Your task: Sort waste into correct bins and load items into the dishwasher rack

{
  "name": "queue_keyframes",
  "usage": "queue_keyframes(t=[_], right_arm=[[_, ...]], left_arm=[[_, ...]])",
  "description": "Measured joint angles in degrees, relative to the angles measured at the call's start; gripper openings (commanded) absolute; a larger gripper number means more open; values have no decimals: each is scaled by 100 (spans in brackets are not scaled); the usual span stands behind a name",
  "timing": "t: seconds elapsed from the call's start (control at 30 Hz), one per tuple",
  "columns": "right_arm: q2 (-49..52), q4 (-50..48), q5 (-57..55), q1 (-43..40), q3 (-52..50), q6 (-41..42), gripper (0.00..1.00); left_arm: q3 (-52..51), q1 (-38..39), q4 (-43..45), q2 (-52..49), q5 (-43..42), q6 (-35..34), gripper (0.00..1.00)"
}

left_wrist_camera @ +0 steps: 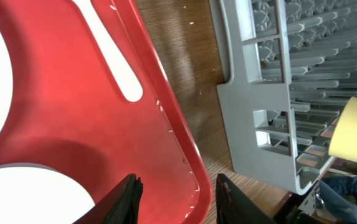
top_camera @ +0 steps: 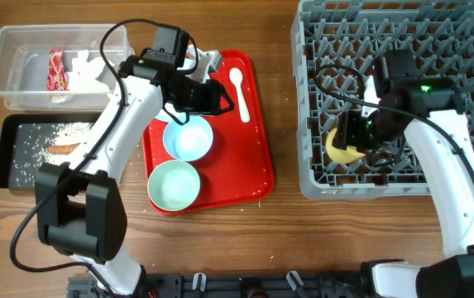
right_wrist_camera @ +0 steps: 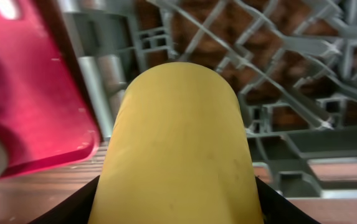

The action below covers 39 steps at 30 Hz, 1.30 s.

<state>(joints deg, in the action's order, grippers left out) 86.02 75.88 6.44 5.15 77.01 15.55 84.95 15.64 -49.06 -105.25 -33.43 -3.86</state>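
My left gripper (top_camera: 213, 93) (left_wrist_camera: 177, 202) hangs open over the red tray (top_camera: 257, 157) (left_wrist_camera: 72, 124), near its right rim, with nothing between the fingers. The white spoon (top_camera: 239, 91) (left_wrist_camera: 113, 56) lies on the tray just beyond it. A light blue bowl (top_camera: 189, 137) and a pale green bowl (top_camera: 173, 185) also stand on the tray. My right gripper (top_camera: 354, 136) (right_wrist_camera: 177, 208) is shut on the yellow cup (top_camera: 342, 149) (right_wrist_camera: 178, 137) (left_wrist_camera: 356, 130), above the grey rack (top_camera: 452, 41) (left_wrist_camera: 253, 93) at its front left.
At the far left, the clear tub (top_camera: 9, 62) holds a red-and-white wrapper (top_camera: 55, 69) and crumpled paper (top_camera: 88, 70). The black tray (top_camera: 13, 153) below it holds rice grains (top_camera: 67, 130) and a brown stick (top_camera: 63, 150). Bare wood separates tray and rack.
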Motion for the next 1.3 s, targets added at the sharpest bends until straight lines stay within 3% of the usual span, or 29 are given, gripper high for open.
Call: queue_keyframes(t=[0.13, 0.33, 0.37, 0.43, 0.53, 0.7, 0.93, 1.03, 1.17, 1.27, 1.3], right_arm=[[70, -170, -195, 0, -549, 70, 47], [245, -490, -131, -11, -846, 42, 56], [247, -527, -131, -11, -848, 42, 61], [249, -575, -116, -11, -855, 22, 85], [249, -627, -24, -9, -857, -39, 94], [249, -619, 17, -4, -828, -42, 96], [293, -190, 162, -4, 841, -240, 95], [293, -990, 946, 13, 1099, -391, 93], [382, -2186, 1528, 839, 1078, -295, 91], [957, -2850, 1663, 1628, 1078, -81, 85], [1213, -3165, 1670, 1818, 1078, 28, 82]], left_arm=[[-2, 0, 0, 0, 66, 0, 40], [-2, 0, -7, 0, 85, 0, 40], [0, 0, -7, 0, 85, 0, 40], [-2, 0, -11, 0, 85, 0, 39], [0, 0, -17, 0, 85, 0, 40], [0, 0, -17, 0, 85, 0, 40], [0, 0, -17, 0, 105, 9, 36], [0, -13, -90, 0, 216, 15, 35], [-2, -540, -319, 310, 271, 33, 63], [0, -1709, -372, 1451, 330, 13, 76], [11, -1891, -415, 1589, 339, 11, 86]])
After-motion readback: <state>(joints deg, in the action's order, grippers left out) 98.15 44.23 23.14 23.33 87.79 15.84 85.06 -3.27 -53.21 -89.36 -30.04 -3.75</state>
